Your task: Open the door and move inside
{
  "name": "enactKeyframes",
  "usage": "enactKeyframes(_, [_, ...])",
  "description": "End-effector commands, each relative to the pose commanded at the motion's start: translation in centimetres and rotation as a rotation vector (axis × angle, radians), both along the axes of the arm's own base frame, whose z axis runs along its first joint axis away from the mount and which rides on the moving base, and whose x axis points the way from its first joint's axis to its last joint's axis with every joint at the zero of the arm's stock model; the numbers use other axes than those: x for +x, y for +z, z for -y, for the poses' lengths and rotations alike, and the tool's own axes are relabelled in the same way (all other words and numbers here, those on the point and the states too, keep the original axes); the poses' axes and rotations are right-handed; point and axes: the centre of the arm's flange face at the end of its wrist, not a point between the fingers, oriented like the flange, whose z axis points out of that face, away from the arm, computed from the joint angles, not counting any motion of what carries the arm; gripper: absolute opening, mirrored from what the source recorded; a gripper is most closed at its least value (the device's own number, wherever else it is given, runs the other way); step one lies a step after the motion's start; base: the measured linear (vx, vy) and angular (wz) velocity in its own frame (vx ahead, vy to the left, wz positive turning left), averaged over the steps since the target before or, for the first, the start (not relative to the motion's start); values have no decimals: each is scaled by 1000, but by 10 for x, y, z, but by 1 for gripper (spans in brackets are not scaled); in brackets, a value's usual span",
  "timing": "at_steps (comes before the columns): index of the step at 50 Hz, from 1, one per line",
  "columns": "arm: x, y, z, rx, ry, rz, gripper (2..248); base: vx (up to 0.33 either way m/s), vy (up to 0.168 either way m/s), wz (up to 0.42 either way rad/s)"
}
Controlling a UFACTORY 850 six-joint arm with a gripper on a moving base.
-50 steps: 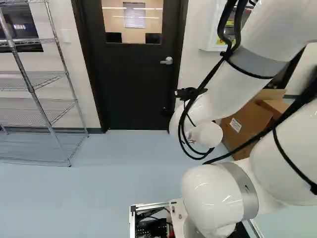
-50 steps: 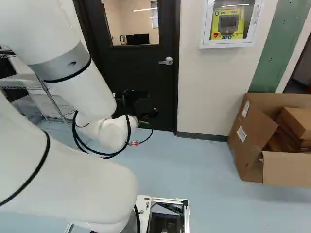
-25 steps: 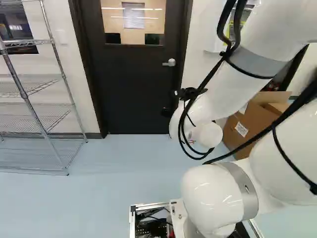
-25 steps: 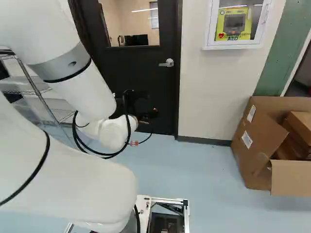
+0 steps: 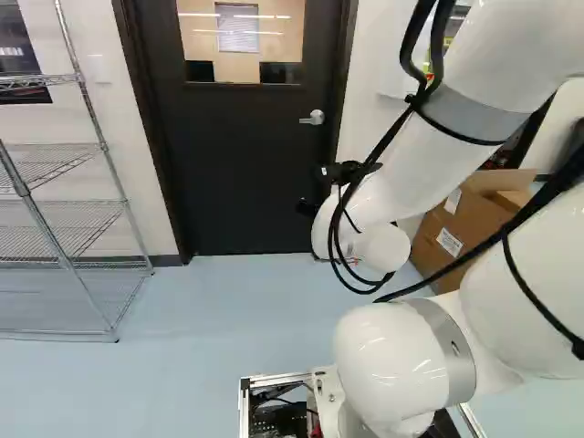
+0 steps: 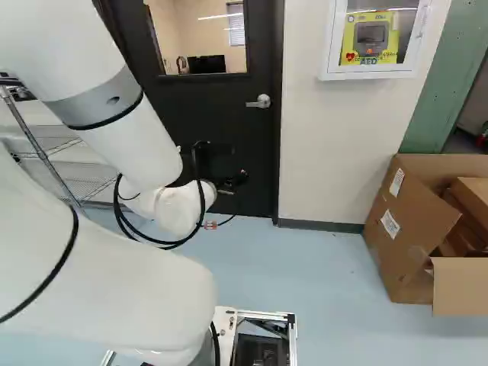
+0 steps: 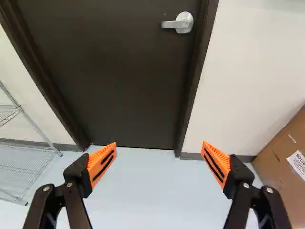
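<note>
Now, hand (image 7: 159, 143): fingers spread wide, gripping nothing, apart from the door (image 7: 105, 71).
Handle (image 7: 184, 23): on the door near the frame (image 7: 194, 81), higher than the hand; a reach at this height would probably meet bare door, and a poor catch could slip off before the latch frees.
Frame: drifting too far toward it could knock a finger.
Door: shut; swing direction unclear, so if it opens toward the base (image 6: 292, 335), standing too close would block it.

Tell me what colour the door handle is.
The door handle is silvery grey, showing best in the wrist view, against the dark door.
</note>
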Motion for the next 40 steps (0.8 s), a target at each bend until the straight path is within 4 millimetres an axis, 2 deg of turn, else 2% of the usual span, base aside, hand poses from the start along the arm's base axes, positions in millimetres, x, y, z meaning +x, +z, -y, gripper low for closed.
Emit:
enactKeyframes(17, [0,0,0,0,0,0,247,121,32,-160])
enactKeyframes(40, [0,0,0,0,0,0,247,118,55,-22])
